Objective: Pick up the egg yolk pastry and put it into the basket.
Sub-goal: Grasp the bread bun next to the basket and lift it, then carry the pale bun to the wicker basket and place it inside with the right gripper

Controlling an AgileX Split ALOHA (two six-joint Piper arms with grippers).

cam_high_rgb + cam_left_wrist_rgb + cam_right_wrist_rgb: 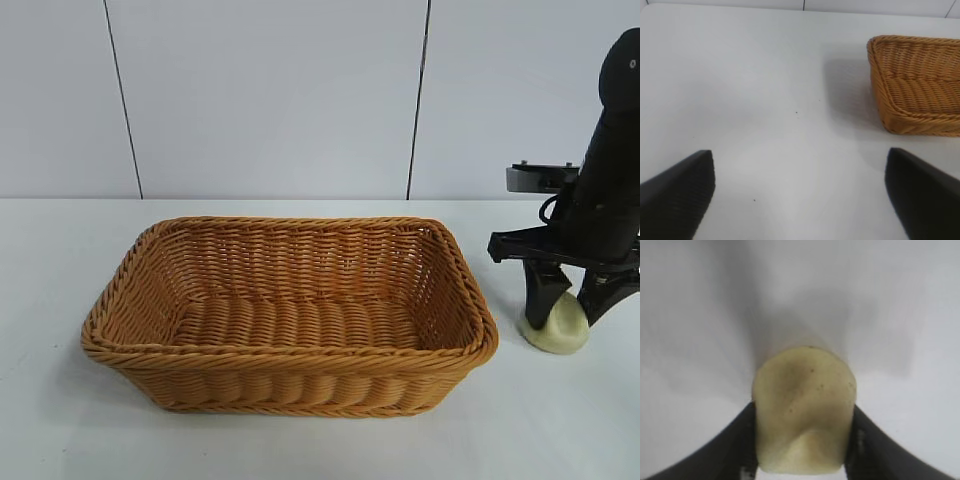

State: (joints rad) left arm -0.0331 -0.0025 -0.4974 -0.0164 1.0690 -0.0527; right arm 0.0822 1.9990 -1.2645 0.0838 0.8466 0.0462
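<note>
Our right gripper (568,310) pinches the egg yolk pastry (556,330) on the table (300,440), right of the basket (290,375); we risk crushing it or losing it mid-lift.

No text, label, brand, number or sign can be read in any of the views, whether on the surfaces near the fingers or farther from them.
</note>
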